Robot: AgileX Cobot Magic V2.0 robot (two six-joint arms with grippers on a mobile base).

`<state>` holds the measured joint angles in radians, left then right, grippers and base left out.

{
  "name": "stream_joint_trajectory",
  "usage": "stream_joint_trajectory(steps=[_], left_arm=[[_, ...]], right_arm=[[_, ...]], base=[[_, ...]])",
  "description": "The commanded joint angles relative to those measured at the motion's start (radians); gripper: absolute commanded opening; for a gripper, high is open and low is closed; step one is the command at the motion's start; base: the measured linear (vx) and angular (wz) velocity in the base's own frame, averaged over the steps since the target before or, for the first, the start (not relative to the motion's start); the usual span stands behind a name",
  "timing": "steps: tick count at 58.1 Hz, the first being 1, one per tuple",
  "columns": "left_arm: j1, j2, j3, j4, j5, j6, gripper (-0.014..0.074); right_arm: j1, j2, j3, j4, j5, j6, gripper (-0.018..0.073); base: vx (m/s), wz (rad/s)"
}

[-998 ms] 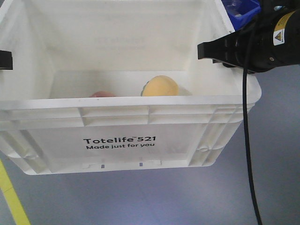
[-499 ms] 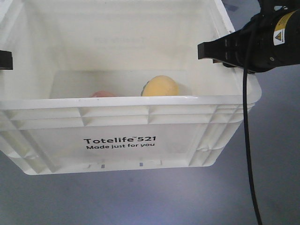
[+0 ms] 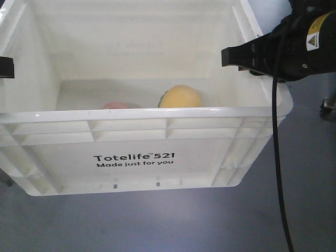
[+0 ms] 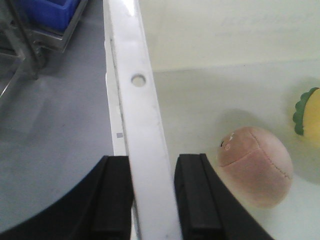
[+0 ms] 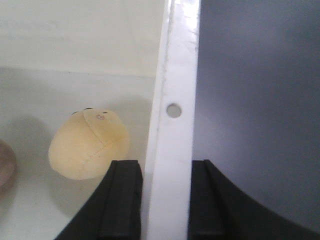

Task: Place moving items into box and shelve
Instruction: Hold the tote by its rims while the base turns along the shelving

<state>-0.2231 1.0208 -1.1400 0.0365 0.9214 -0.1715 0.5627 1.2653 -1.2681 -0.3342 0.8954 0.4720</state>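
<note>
The box [image 3: 157, 113], a white ribbed tote printed "Totelife 521", hangs above the grey floor between both grippers. Two moving items lie inside it. The pale yellow-orange one [image 3: 181, 97] is right of centre, and the reddish-pink one [image 3: 116, 105] barely shows over the front rim. My left gripper [image 4: 152, 165] is shut on the left rim [image 4: 137, 100], with the pink item [image 4: 255, 167] close by on the box's inner side. My right gripper [image 5: 166, 170] is shut on the right rim [image 5: 175, 75], beside the yellow item [image 5: 90, 145]. The front view shows the left gripper [image 3: 6, 67] and right gripper [image 3: 231, 56] at the box's sides.
Grey floor [image 3: 157, 220] lies below the box. A blue bin [image 4: 47, 12] sits on a metal frame beyond the left rim. A wheel [image 3: 328, 107] shows at the right edge. A black cable [image 3: 275, 157] hangs from my right arm.
The surroundings have slid past behind the box: the blue bins at top right and the yellow floor line are gone, and a wheel has come in at right. Both grips are unchanged.
</note>
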Motion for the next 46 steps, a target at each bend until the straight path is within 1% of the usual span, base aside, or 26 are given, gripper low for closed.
stream_joint_trajectory(steps=[1,18,46], left_arm=[[-0.010,-0.032,-0.041,0.019,-0.147,0.027,0.0140],[-0.010,-0.032,-0.041,0.019,-0.147,0.027,0.0140],[-0.010,-0.032,-0.041,0.019,-0.147,0.027,0.0140]], right_arm=[[-0.002,-0.034,-0.042,-0.080,-0.121,-0.010,0.0113],[-0.002,-0.034,-0.042,-0.080,-0.121,-0.010,0.0113],[-0.002,-0.034,-0.042,-0.080,-0.121,-0.010,0.0113]], base=[[0.22,-0.54],[0.23,-0.47],[0.32,-0.11]])
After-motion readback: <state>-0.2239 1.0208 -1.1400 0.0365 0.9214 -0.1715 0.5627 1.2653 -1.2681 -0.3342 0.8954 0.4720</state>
